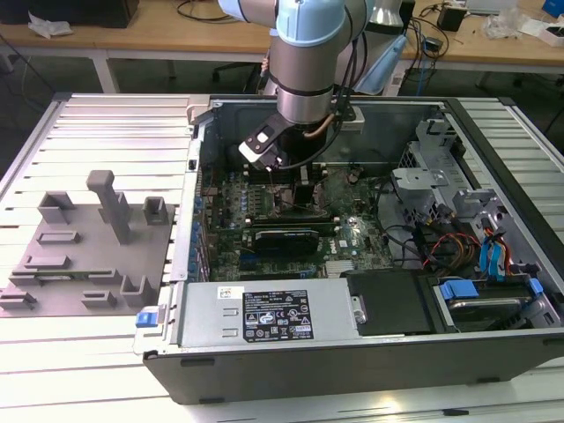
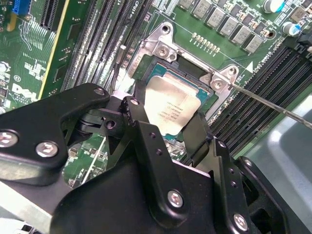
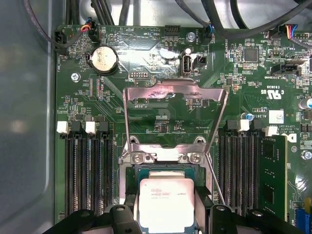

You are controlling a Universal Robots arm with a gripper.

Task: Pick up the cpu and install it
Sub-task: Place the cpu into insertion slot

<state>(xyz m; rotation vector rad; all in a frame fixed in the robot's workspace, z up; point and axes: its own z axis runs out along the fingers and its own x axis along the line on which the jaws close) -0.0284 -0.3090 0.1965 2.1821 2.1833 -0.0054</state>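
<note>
Two fingers (image 3: 203,202) of the gripper (image 3: 166,207) are closed on the cpu (image 3: 165,197), which is held at the socket (image 3: 132,176) beneath the raised plate (image 3: 175,92). Pins could be bent if it is seated tilted or shifted.

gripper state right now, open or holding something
Gripper: shut on the cpu, one finger against each side, at the socket.
</note>
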